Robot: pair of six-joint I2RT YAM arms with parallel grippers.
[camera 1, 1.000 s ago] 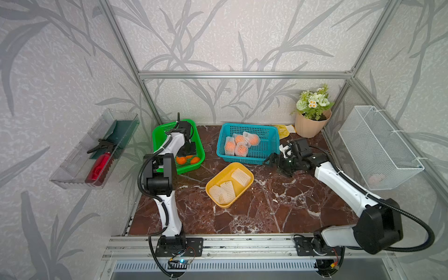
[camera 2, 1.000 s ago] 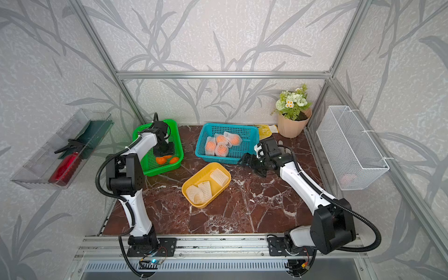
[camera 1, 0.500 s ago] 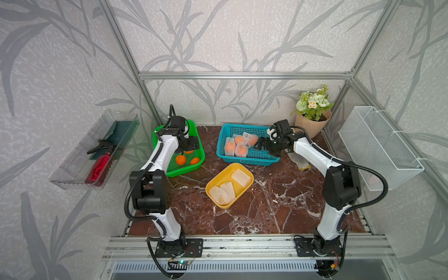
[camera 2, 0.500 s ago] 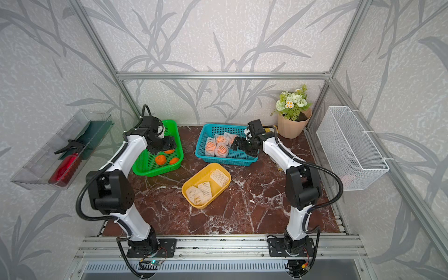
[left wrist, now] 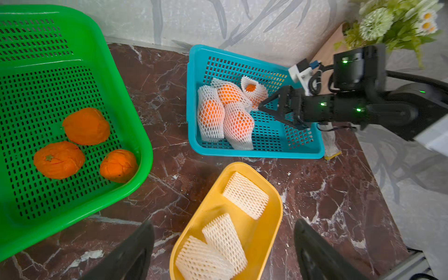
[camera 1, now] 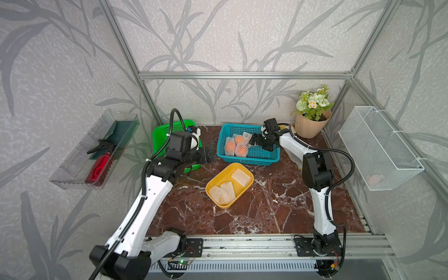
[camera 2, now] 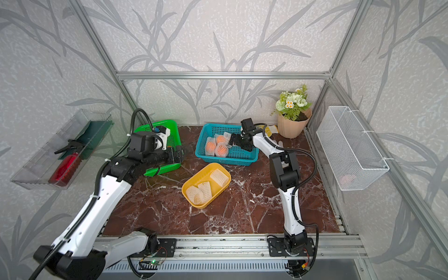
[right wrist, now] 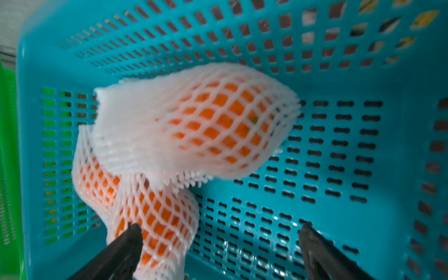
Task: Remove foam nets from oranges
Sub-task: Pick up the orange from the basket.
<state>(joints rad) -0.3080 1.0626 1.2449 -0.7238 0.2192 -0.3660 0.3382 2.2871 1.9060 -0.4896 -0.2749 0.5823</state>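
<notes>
The left gripper (camera 1: 210, 154) hangs with its jaws wide apart and nothing between them. It sits above the marble just off the near corner of the green basket (left wrist: 135, 135). Its arm is folded, elbow drawn back over the front rail, wrist level, pointing across toward the blue basket.

In the green basket lie three bare oranges (left wrist: 86, 126). Next along, the yellow tray (left wrist: 275, 213) holds three empty foam nets (left wrist: 246, 194), lying flat. Then comes the blue basket (camera 1: 249, 160), with four netted oranges (left wrist: 211, 114) huddled in its left half.

The right gripper (camera 1: 254, 140) is inside that basket, jaws spread and holding nothing, so it is plainly the nearer one. Its arm stands upright from the front rail, then folds its forearm back and leftward over the basket's right wall, nose dipped.

From that gripper the fruit lies straight ahead, to the left. In the wrist view one finger (right wrist: 126, 242) overlaps the nearest netted orange (right wrist: 157, 218), which sits off-centre rather than in the gap; whether they touch I cannot tell. The farther netted orange (right wrist: 194, 126) has its long axis running finger to finger. I'd judge the gripper must shift sideways to straddle either.
</notes>
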